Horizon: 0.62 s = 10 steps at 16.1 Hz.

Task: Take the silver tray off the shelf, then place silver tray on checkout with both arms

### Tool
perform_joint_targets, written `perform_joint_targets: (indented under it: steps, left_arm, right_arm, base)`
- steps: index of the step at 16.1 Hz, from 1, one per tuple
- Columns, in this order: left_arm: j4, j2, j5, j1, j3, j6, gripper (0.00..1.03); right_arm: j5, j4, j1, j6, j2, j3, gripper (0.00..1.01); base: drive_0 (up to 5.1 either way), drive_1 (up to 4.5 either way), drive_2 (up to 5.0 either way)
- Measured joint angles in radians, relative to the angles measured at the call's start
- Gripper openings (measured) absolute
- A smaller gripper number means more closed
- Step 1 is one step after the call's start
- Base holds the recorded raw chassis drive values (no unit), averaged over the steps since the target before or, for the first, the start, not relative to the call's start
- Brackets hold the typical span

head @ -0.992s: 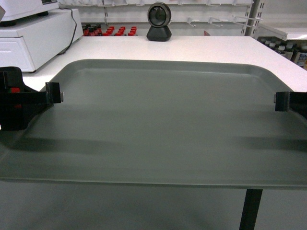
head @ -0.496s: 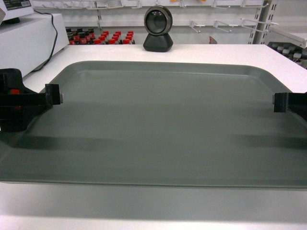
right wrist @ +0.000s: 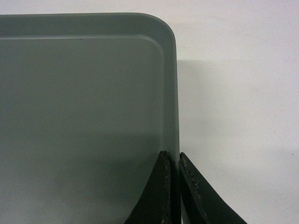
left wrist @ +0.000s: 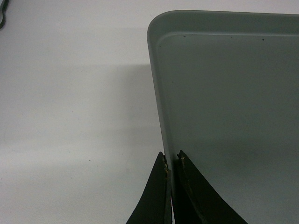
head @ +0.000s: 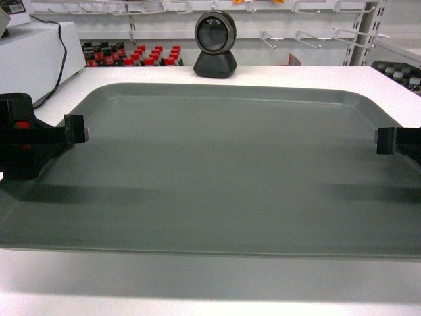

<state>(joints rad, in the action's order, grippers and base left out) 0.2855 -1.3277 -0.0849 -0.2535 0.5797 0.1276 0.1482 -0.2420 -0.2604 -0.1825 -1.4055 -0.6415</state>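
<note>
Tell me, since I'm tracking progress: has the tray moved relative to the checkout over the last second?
Yes. The tray has advanced over the checkout; its near edge now lies above the tabletop.

Round black scanner (head: 215, 43) at the far middle, upright on a black base, lens facing forward. White box machine (head: 29, 58) at far left, black cable (head: 60, 56) hanging down its right side. Behind, red-capped bottles (head: 128, 56) in rows left of the scanner. Dark-capped bottles (head: 401, 72) at far right. Bare metal hooks (head: 309, 36) jutting from the white back wall on the right, more along the top.
</note>
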Motion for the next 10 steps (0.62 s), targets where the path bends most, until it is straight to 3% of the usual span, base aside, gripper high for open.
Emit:
perform_joint_targets:
  steps: [2,3,4,6,10]
  left_arm:
    - [0.0,0.0,0.0,0.0,0.0,0.0,0.03]
    - [0.166,-0.03,-0.172,-0.052,-0.026,-0.041,0.03]
    - [0.29,-0.073,-0.482,-0.122,0.017,-0.137,0.03]
    - [0.225,-0.156,-0.482,-0.13,0.096,-0.121,0.04]
    - [0.109,-0.256,-0.451,-0.138,0.177,-0.041,0.04]
  right_arm:
    - [0.0,0.0,0.0,0.0,0.0,0.0,0.02]
    - [-0.017,-0.081,0.002,-0.003,-0.008,0.016,0.02]
    - [-0.134,-0.551,0.042,0.001,-0.111,0.1,0.02]
    - [-0.174,-0.496,0.081,0.025,-0.156,0.027,0.02]
    - [-0.185,-0.33,0.119,0.076,-0.266,-0.083,0.02]
  base:
    - [0.0,0.0,0.0]
    - [0.0,0.0,0.0]
    - [0.0,0.0,0.0]
    - [0.0,0.0,0.0]
    - [0.0,0.0,0.0]
